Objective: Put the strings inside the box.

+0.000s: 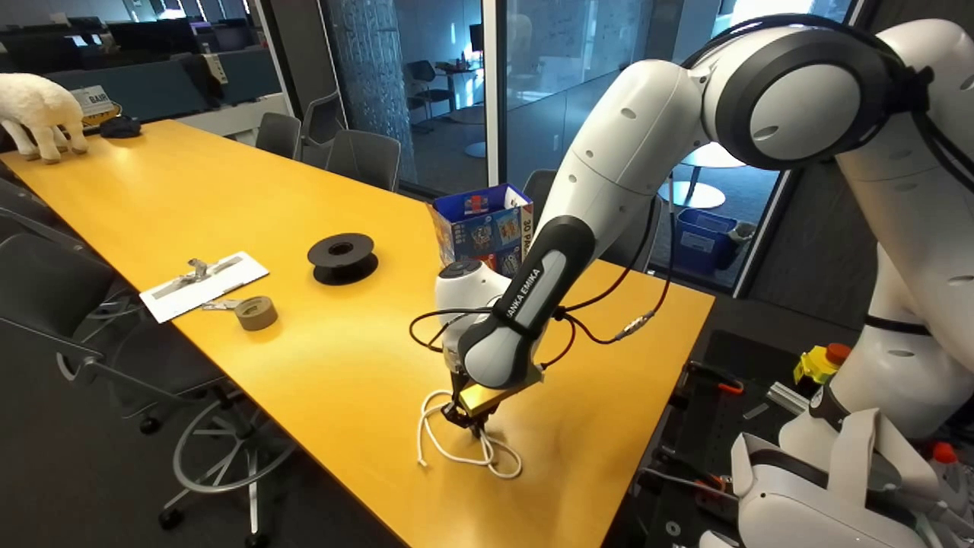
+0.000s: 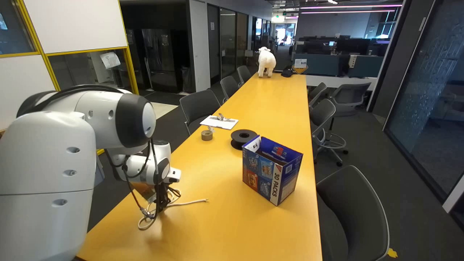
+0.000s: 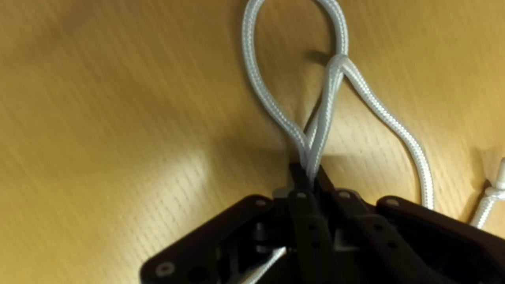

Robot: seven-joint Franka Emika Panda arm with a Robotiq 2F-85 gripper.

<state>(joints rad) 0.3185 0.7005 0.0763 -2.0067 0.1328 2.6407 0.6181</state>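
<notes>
A cream-white string (image 1: 464,460) lies in loose loops on the table below my gripper; it also shows in an exterior view (image 2: 188,203) and in the wrist view (image 3: 371,96). I cannot make out a second separate cord. My gripper (image 3: 309,173) points down close to the tabletop, its fingers shut with cord strands pinched between the tips. Loops and loose ends spread out on both sides of it. The blue box (image 2: 268,174) stands upright with an open top, apart from the gripper; it also shows in an exterior view (image 1: 485,236). Its floor is hidden.
A black spool (image 1: 342,259) stands on the yellow table (image 1: 365,358) near the box. A tape roll (image 1: 256,313) and a white clipboard (image 1: 204,285) lie near the table edge. A plush sheep (image 2: 266,62) stands at the far end. Chairs line the table sides.
</notes>
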